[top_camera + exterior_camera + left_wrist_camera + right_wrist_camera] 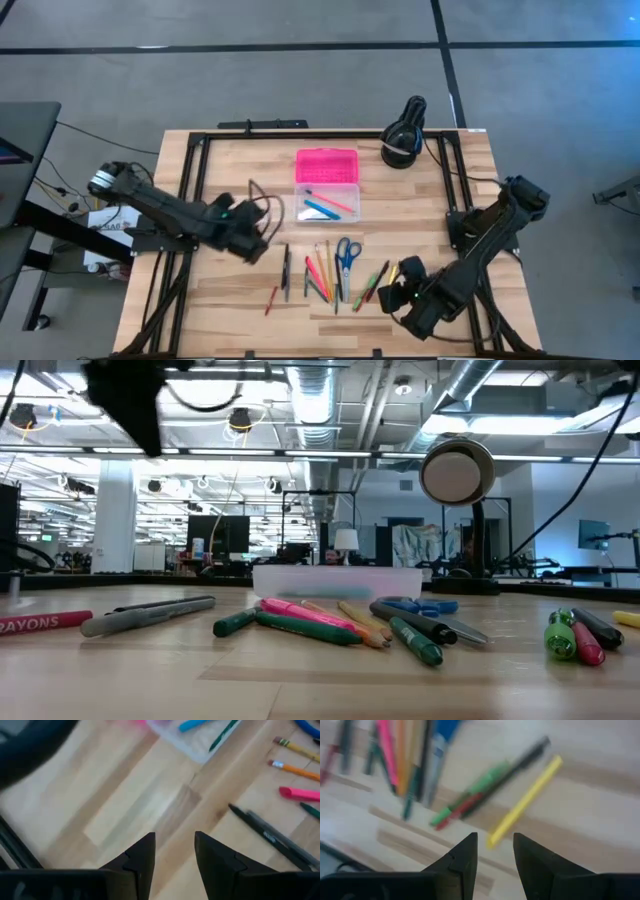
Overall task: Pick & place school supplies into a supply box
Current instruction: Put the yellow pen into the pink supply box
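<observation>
Our left gripper (174, 851) hangs over bare wood on the left part of the bench (220, 160), its jaws parted with a narrow gap and nothing between them; just to its right lies a grey-black pen (272, 839), and past that the spread of school supplies (325, 272). Our right gripper (495, 851) sits at the near right corner, jaws likewise apart and empty, hovering close above a yellow marker (525, 802), with a green marker (470, 795) and a black pen (517, 762) lying just beside it. The loose supplies lie in a row along the near middle of the bench: a small red piece (271, 299) at the left end, then pencils and markers in orange, pink and green, and the blue-handled scissors (346, 254) toward the right. The supply box (327, 199) sits at the bench's middle, farther back than the row, its pink lid (327, 165) thrown open toward the far side; in the clear base we see a blue marker (322, 209) and a red pen (333, 201). A black round device (405, 135) stands at the far right edge, and in the low view it rises behind the box.
</observation>
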